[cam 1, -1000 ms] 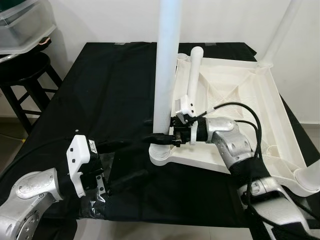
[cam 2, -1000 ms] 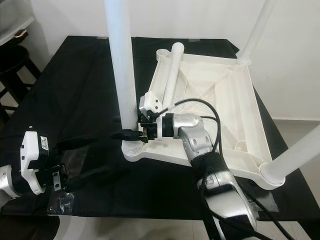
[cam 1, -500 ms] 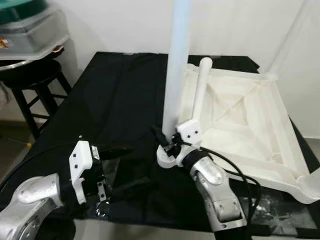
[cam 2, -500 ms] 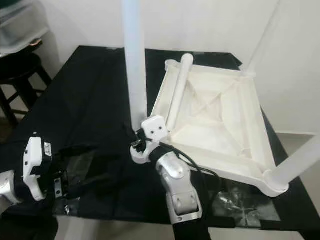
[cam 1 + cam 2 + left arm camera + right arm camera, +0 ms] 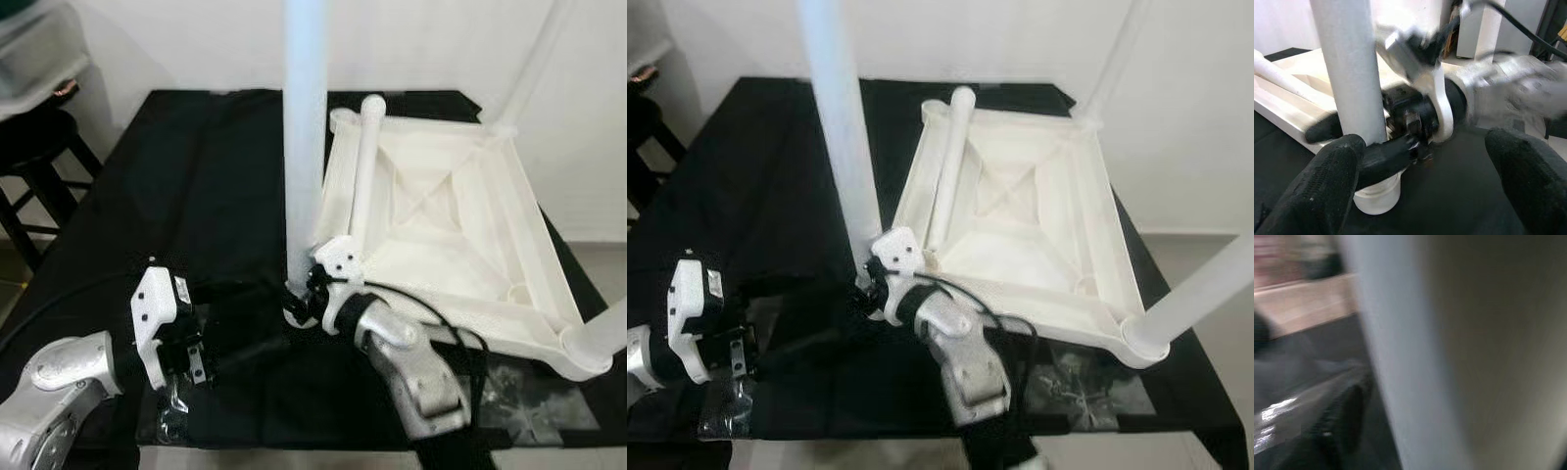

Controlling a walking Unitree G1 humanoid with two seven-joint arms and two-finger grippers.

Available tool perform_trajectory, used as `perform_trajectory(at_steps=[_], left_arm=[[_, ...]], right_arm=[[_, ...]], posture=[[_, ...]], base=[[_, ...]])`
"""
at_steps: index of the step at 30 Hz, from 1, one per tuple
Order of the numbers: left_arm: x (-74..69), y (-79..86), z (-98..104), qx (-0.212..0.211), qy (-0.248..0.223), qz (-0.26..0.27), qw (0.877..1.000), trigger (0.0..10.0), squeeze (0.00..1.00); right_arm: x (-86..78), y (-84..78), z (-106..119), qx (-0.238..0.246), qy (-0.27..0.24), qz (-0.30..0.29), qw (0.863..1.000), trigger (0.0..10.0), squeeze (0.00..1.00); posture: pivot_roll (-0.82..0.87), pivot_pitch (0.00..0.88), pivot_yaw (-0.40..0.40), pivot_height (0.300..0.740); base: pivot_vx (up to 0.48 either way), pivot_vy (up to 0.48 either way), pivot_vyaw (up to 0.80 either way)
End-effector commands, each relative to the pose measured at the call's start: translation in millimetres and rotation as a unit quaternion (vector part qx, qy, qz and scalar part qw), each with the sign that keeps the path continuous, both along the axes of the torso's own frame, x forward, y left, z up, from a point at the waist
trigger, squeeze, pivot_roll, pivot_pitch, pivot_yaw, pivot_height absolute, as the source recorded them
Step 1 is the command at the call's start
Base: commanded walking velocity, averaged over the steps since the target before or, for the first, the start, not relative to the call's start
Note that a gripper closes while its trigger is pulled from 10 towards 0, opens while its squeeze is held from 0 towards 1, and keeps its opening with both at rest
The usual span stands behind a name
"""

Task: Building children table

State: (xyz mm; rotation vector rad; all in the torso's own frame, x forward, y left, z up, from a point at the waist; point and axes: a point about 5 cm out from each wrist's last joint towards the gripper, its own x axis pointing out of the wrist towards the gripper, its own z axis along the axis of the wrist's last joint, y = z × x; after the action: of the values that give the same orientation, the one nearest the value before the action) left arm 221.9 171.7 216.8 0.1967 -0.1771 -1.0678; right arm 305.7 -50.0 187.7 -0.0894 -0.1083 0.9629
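1. The upturned white table top [image 5: 460, 230] lies on the black-draped surface [image 5: 196, 186], with an upright leg [image 5: 304, 137] standing in its near corner socket.
2. The right gripper [image 5: 299, 294] sits at that leg's base, its fingers clamped around it.
3. The left gripper [image 5: 245, 318] hovers just beside the leg's base, fingers [image 5: 1327, 176] apart.
4. A loose leg [image 5: 364, 162] lies inside the table top.

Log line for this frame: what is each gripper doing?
right gripper: shut on upright table leg, near its base | left gripper: open, beside it | table top: upside down on black cloth
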Motion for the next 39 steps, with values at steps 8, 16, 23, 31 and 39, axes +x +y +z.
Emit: perform_trajectory(at_steps=[8,16,23,31,39], left_arm=[[-1.2,1.6,-1.7,0.011,0.001,0.001,1.000,10.0,0.00],[-1.6,1.4,-0.4,0.013,-0.001,0.001,1.000,10.0,0.00],[-2.9,0.9,-0.1,0.014,0.001,0.001,1.000,10.0,0.00],[-3.3,1.0,0.0,0.014,0.002,0.001,1.000,10.0,0.00],[-4.6,0.7,-1.5,0.014,0.004,-0.001,1.000,10.0,0.00]], right_arm=[[11.6,-22.3,26.8,-0.031,-0.031,0.207,0.977,10.0,0.00],[32.6,-36.8,35.2,-0.041,-0.003,0.258,0.965,10.0,0.00],[41.8,-41.9,37.4,-0.018,0.018,0.284,0.959,0.0,0.00],[44.1,-45.6,36.7,-0.013,0.017,0.290,0.957,0.0,0.00],[50.2,-57.5,28.8,-0.013,-0.009,0.155,0.988,0.0,0.00]], posture=[[0.04,0.180,-0.021,0.740],[0.05,0.183,-0.024,0.740],[0.06,0.188,-0.023,0.740],[0.05,0.191,-0.019,0.740],[0.03,0.194,-0.035,0.740]], base=[[0.000,0.000,0.00],[0.000,0.000,0.00],[0.000,0.000,0.00],[0.000,0.000,0.00],[0.000,0.000,0.00]])
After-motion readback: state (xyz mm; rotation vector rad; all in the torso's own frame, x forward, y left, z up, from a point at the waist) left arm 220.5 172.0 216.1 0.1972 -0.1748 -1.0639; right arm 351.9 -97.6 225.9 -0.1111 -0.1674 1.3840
